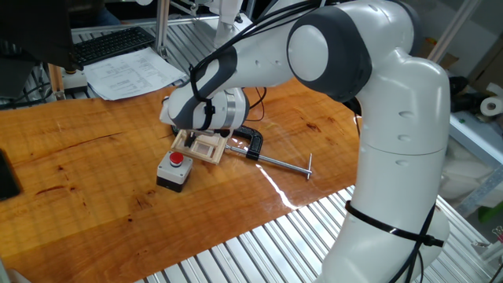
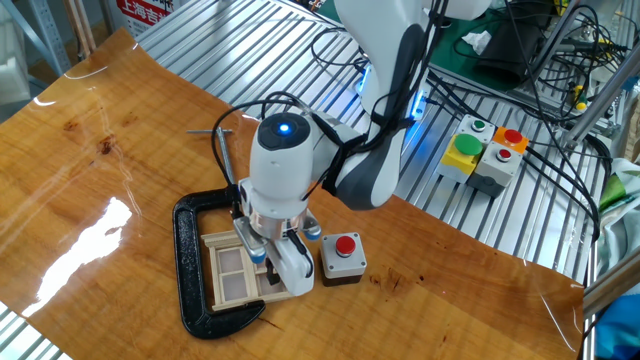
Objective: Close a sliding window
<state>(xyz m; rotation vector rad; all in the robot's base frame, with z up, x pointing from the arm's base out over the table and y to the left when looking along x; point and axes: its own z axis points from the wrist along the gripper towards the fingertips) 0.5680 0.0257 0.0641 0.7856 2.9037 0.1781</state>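
The sliding window (image 2: pixel 232 272) is a small pale wooden frame with four panes, lying flat on the table inside the jaws of a black C-clamp (image 2: pixel 193 262). It also shows in one fixed view (image 1: pixel 206 147), partly under my wrist. My gripper (image 2: pixel 268 260) points straight down onto the window's side nearest the button box. Its fingers (image 2: pixel 290 266) are shut and touch the frame's edge. In one fixed view my gripper (image 1: pixel 192 135) is mostly hidden by the wrist. Nothing is lifted.
A grey box with a red button (image 2: pixel 343 255) stands right beside the window, also seen in one fixed view (image 1: pixel 174 169). The clamp's long screw rod (image 1: pixel 283 163) sticks out across the table. Papers and a keyboard (image 1: pixel 114 45) lie at the back. More button boxes (image 2: pixel 485 150) sit off the table.
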